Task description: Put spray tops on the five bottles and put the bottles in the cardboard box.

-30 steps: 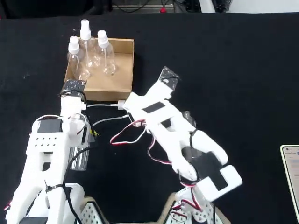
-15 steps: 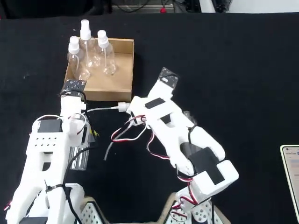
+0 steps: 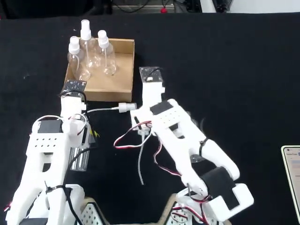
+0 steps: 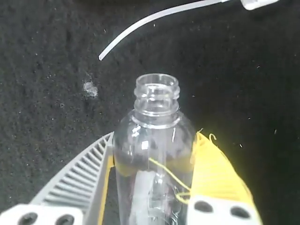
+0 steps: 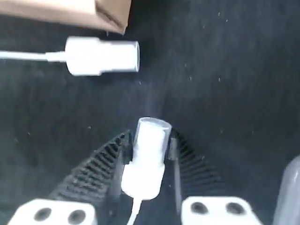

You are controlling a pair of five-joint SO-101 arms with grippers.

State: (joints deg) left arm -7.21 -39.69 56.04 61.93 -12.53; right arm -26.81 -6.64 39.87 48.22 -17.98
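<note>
My left gripper [image 4: 154, 161] is shut on a clear bottle [image 4: 154, 136] with an uncapped neck; in the high view this bottle [image 3: 78, 158] lies along the left arm, near the left gripper [image 3: 84, 140]. My right gripper [image 5: 147, 145] is shut on a white spray top [image 5: 146, 157], and its thin tube [image 3: 140, 164] hangs down from the right gripper [image 3: 142, 126]. A second spray top [image 3: 124, 107] lies on the black table just in front of the cardboard box [image 3: 108, 86]. Three capped bottles [image 3: 89, 51] stand in the box's far left corner.
Part of another clear bottle [image 5: 293, 187] shows beside the right arm. The loose top [image 5: 101, 56] lies close to the box corner [image 5: 70, 11], its tube [image 4: 154, 23] running towards the left arm. A flat device [image 3: 291, 173] lies at the right table edge.
The right arm has swung round with the spray top in its gripper, lifting it off the table; its tube now dangles toward the near edge. The left arm and its bottle have not moved.
</note>
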